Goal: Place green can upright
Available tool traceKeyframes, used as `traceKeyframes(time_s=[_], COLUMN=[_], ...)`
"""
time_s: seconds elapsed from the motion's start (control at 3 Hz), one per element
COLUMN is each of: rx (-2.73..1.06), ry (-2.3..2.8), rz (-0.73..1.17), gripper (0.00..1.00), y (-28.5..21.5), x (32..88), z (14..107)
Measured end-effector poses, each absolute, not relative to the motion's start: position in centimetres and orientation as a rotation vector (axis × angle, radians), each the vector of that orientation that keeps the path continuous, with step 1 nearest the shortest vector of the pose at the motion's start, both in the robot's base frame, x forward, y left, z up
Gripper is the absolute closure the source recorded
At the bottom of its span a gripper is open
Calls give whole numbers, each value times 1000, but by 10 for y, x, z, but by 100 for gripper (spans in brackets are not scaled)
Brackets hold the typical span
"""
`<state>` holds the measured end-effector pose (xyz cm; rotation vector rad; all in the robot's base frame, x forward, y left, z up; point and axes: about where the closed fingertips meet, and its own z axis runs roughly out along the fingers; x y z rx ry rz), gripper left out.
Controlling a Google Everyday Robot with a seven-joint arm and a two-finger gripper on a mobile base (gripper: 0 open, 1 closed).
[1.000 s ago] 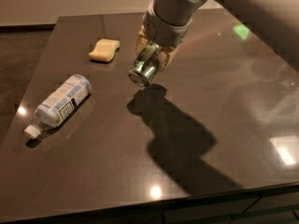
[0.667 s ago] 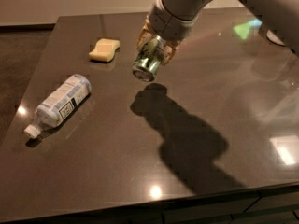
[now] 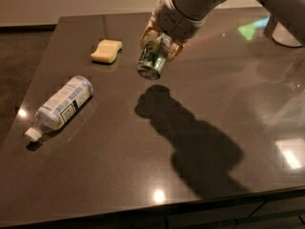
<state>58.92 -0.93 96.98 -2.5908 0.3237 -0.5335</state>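
Over the last second I had carried the green can [image 3: 152, 60], clamped in the gripper [image 3: 161, 43], slightly higher over the table [image 3: 109, 175] near the far edge, yet it hung tilted, mouth-end down, so standing it upright remained undone.

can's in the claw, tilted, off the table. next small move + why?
Probably rotate the wrist to bring the green can vertical before lowering. The claw grips it above the table, one silver end angled down toward the camera, its shadow separate below. The bottle and sponge lie away from that shadow.
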Motion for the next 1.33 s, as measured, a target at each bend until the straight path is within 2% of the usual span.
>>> traceKeyframes(time_s=[1.33], rx=[-2558], ry=[-265], rz=[-753], gripper=[100], y=[-5], x=[585], z=[954])
